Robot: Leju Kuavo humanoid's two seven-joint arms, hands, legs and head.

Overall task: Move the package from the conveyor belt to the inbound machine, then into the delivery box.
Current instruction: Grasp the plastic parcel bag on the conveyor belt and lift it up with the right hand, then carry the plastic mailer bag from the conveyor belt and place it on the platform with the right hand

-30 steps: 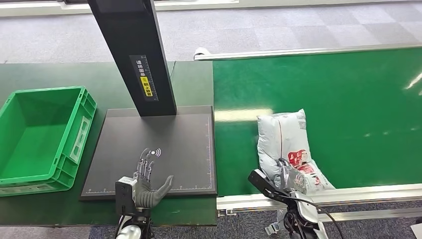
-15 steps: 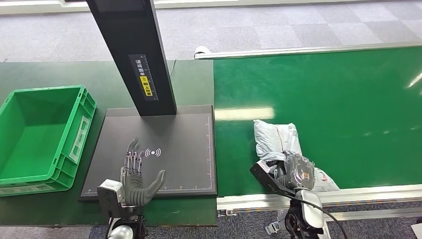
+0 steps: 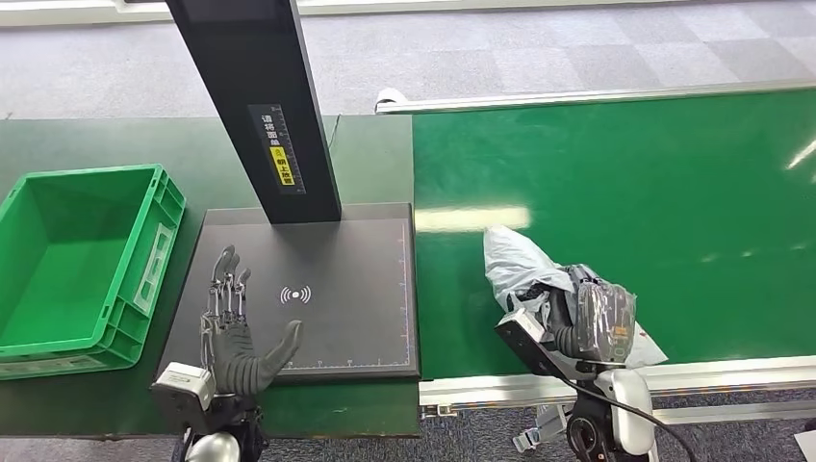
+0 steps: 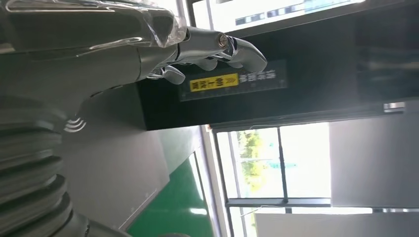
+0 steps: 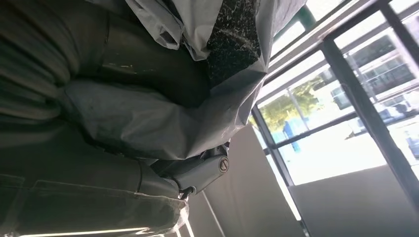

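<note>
— Right hand (image 3: 589, 322)?
— Gripping the package (image 3: 524, 265), low and right of centre in the head view, fingers curled round the crumpled grey plastic; wrapping bunching over the fingers (image 5: 197, 173) in the right wrist view.
— Package itself?
— At the near edge of the green conveyor belt (image 3: 674, 192), pale end sticking up and left out of the hand, red-printed part showing at the lower right of the hand. Touching the belt or lifted off it: cannot tell.
— Left hand (image 3: 234, 332)?
— Holding nothing, fingers spread and pointing up the frame, thumb out to the right, hovering over the lower left corner of the dark plate of the inbound machine (image 3: 366, 289). Touching the plate or not: cannot tell.
— Machine post?
— Rising black to the upper left of the frame, carrying a yellow label (image 4: 214, 83).
— Delivery box (image 3: 29, 332)?
— Sitting at the far left, green, just beside the plate, on the dark green table (image 3: 375, 154).
</note>
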